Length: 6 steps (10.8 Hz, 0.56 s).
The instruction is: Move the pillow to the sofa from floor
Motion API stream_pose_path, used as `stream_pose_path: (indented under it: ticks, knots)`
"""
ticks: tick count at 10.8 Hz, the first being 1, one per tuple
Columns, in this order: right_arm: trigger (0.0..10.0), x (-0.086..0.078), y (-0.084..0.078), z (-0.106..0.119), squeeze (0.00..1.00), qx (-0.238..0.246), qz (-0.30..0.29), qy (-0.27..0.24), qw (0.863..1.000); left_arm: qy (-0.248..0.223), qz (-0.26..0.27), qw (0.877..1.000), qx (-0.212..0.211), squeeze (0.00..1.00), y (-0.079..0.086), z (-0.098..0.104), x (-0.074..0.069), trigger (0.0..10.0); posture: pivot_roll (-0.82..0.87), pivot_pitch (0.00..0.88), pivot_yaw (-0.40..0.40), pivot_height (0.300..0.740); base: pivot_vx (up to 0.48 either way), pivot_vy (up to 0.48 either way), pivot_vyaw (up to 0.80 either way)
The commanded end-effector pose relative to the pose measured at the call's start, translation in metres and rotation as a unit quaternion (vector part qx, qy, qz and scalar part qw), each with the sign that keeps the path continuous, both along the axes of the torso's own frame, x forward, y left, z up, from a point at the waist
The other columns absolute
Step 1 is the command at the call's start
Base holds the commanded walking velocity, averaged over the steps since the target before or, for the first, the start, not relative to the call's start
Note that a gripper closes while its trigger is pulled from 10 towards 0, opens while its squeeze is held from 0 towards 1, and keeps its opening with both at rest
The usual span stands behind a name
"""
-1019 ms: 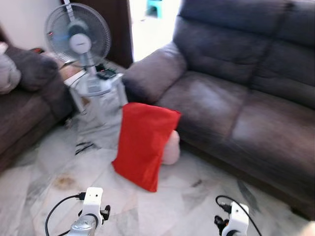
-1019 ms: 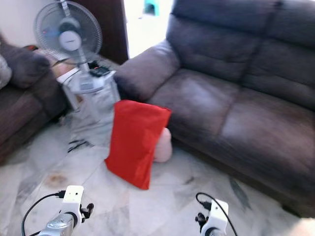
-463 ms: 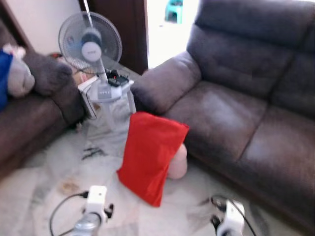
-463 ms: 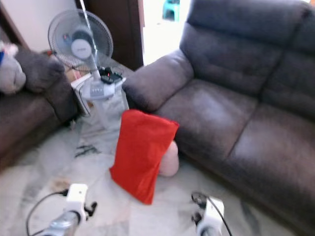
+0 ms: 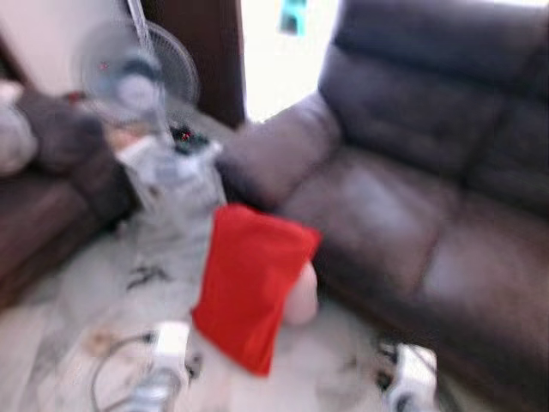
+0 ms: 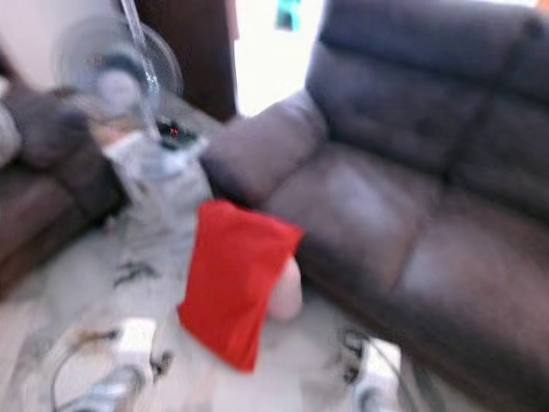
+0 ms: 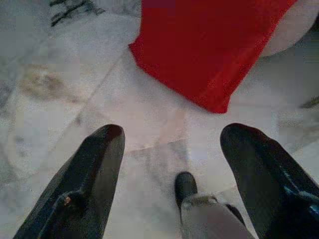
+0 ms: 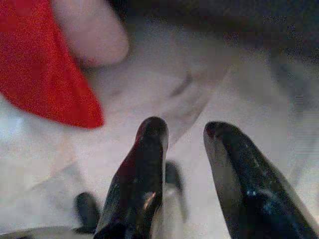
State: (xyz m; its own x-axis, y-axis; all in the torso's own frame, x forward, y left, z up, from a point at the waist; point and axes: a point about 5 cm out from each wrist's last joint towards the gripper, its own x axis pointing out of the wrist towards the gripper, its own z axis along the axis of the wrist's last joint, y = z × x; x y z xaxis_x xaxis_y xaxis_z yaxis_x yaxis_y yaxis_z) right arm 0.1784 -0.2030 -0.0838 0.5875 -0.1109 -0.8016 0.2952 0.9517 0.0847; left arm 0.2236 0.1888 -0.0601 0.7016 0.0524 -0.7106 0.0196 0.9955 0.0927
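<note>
Since half a second ago the whole head picture has slid and gone blurred, which is the camera moving with the robot; the red pillow [image 5: 254, 292] stands as before on the pale marble floor [image 5: 69, 318], upright and tilted, its far edge leaning toward the front of the dark grey sofa [image 5: 412, 189]. A pale pink cushion [image 5: 300, 296] lies just behind it on the right, between pillow and sofa base. Far left, a standing fan [image 5: 137, 81] rises on a small white table [image 5: 176, 163], with a second dark sofa [image 5: 43, 197] at the left edge.

Both arms sit low at the near edge of the head views, each with a white wrist block and cable, and about where they were earlier.

From the left wrist camera, the left gripper [image 7: 172, 149] hangs above bare floor with its fingers [image 7: 94, 169] spread wide apart and holding nothing; the pillow's lower red corner lies beyond the tips, not touched. A brownish stain [image 7: 42, 84] marks the marble beside it, blurred but visible in the head views.

In the right wrist camera, the right gripper [image 8: 185, 144] has its two fingers [image 8: 144, 169] parted by a narrow gap, empty, over the floor near the pillow's corner, the pink cushion and the sofa's shadowed base.
</note>
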Motion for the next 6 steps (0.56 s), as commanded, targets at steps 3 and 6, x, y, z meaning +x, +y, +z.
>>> stream_pose_path:
  ticks: [3, 6]
  knots:
    - [10.0, -0.008, 0.017, -0.006, 0.0, 0.023, 0.001, 0.011, 1.0, 0.016, 0.007, 1.0, 0.023, 0.0, 0.016, -0.003, -0.008, 10.0, 0.02, 0.046, -0.015, 0.74, 0.3, 0.0, 0.27]
    - [10.0, -0.015, 0.015, -0.008, 0.0, 0.014, 0.022, 0.013, 1.0, 0.017, 0.007, 1.0, 0.023, 0.0, 0.016, -0.003, -0.008, 10.0, 0.02, 0.045, -0.017, 0.74, 0.299, 0.0, 0.53]
